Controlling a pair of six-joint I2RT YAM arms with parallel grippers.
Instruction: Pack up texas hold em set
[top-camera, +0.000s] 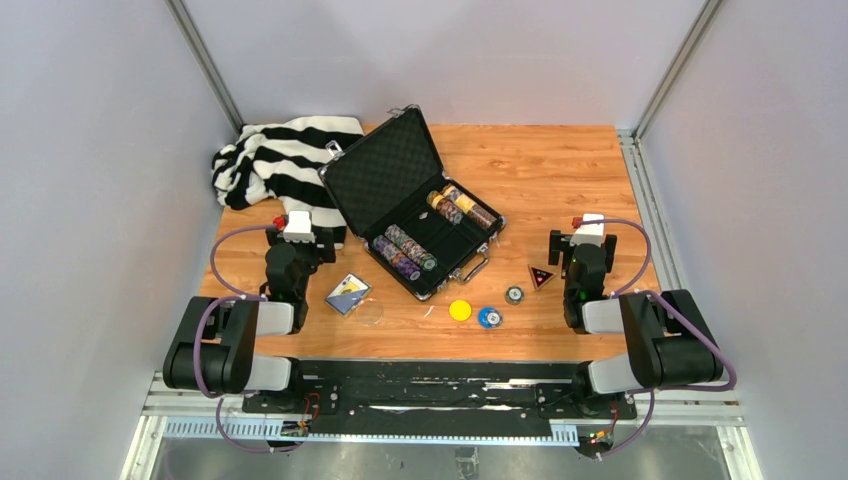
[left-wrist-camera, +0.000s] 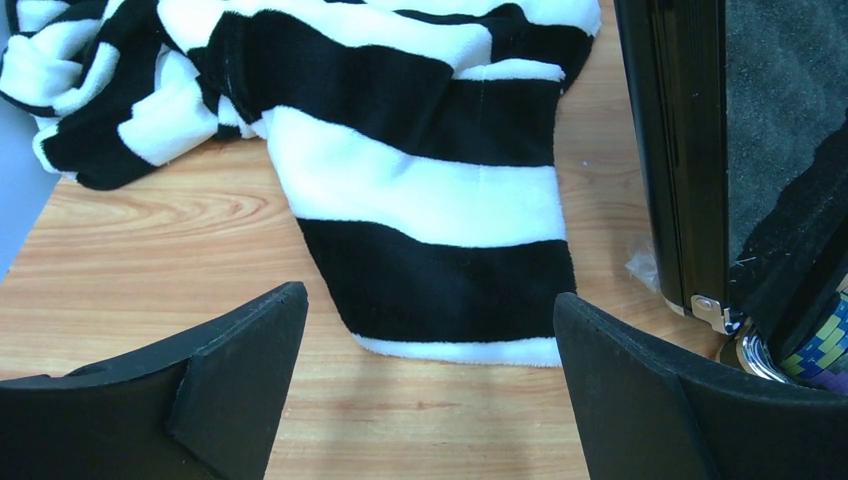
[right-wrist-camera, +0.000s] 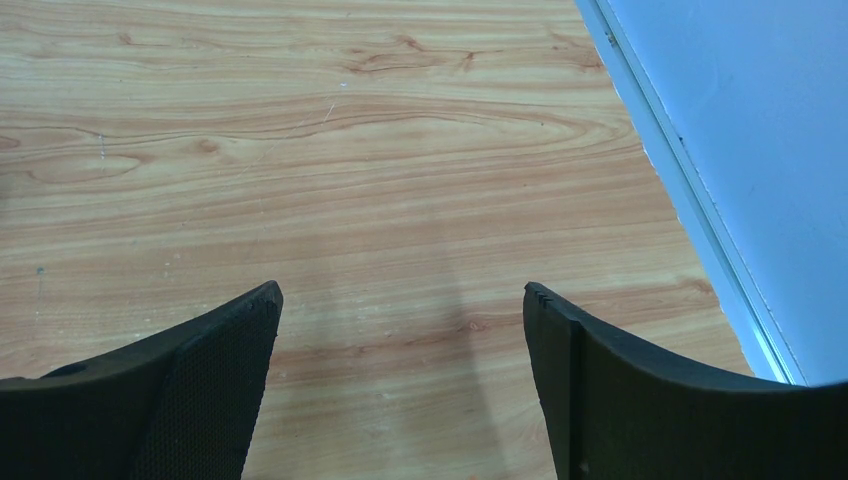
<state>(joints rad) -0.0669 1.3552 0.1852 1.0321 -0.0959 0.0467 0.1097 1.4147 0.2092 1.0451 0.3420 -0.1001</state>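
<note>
Overhead view spans the table (top-camera: 560, 160); low wrist views share wood, left also case (left-wrist-camera: 680, 150).

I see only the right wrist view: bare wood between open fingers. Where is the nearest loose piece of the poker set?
Observer: The dark triangle lies on the table to the left of the right gripper, slightly behind its fingertips.
Operator: Can pieces go in already?
Observer: Yes, the case stands open, with chip rows inside.
Operator: And the other arm?
Observer: The left gripper is open and empty, pointing at the striped cloth.
</note>
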